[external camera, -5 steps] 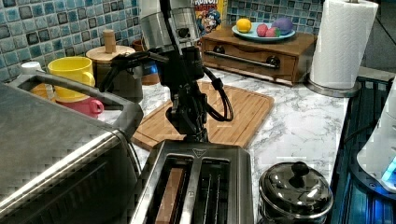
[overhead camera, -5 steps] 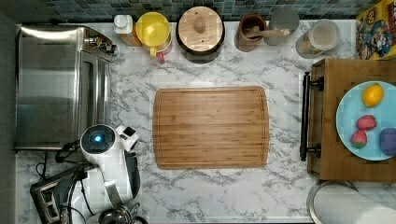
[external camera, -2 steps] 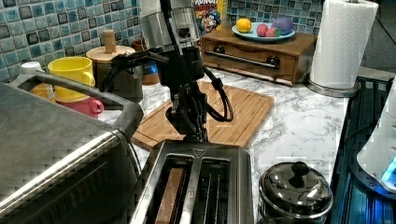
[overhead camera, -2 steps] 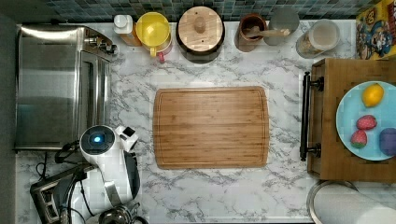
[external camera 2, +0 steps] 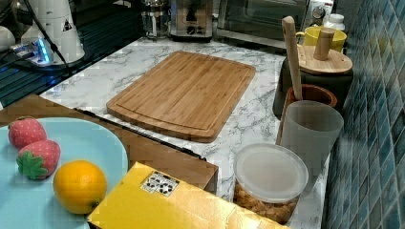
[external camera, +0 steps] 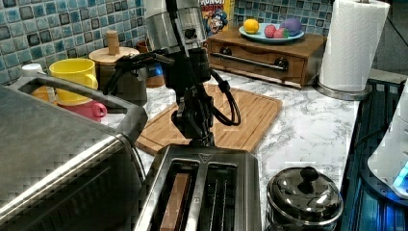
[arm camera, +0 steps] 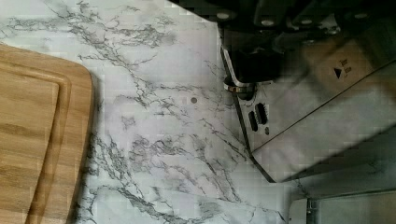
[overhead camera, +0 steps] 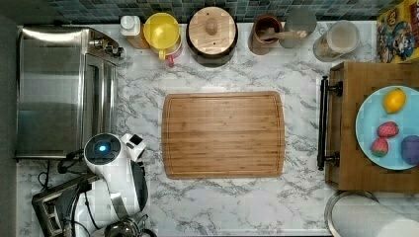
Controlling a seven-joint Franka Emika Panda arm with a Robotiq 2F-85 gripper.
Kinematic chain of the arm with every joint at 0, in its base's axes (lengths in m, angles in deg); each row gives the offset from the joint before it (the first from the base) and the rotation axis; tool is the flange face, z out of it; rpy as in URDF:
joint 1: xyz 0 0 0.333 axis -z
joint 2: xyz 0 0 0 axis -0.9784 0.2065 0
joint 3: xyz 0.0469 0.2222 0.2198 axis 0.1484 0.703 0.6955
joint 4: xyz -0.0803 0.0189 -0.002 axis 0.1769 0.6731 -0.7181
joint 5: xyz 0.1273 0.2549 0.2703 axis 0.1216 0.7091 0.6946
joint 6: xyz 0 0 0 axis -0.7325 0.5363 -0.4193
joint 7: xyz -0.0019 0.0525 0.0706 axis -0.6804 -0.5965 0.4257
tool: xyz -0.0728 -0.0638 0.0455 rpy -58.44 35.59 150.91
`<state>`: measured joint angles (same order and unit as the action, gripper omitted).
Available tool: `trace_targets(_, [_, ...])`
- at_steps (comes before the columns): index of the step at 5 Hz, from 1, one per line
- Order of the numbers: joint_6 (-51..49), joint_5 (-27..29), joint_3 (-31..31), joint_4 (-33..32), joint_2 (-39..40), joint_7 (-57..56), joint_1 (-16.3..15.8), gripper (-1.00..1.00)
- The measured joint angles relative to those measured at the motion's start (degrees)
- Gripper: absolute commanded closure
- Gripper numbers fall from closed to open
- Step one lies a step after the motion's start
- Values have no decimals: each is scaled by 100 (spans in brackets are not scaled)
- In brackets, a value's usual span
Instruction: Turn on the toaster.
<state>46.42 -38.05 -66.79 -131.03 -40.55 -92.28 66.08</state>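
The toaster [external camera: 202,192] stands at the near corner of the marble counter [overhead camera: 237,207], in the top view's lower left, just beside the large toaster oven [overhead camera: 64,89] and next to a small lidded steel pot [external camera: 303,197]. Its two slots run lengthwise away from the left-view camera, so its long axis points toward the cutting board [overhead camera: 222,133]; the control end, which carries the black lever [arm camera: 254,65], is the far end facing that board. The gripper [external camera: 199,137] hangs directly over this control end, pointing down, with its tip at or just above the toaster's top edge. In the wrist view the lever knob sits immediately under the dark gripper body, against the steel end face; actual contact cannot be confirmed. The jaws are pressed together. The decisive relation is vertical: the lever lies straight below the jaws, and its travel runs down the end face, so the coming move is judged to be a straight downward press with little sideways correction. Compared with the frames one second and 0.4 seconds earlier, the arm shows no appreciable change in position in either the top view or the left view; the toaster, board and pot are likewise unmoved.
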Motion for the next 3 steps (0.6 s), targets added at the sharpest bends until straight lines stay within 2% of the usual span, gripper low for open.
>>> trace_targets(3, [28,-48,11,-22,-28,0,-19,100])
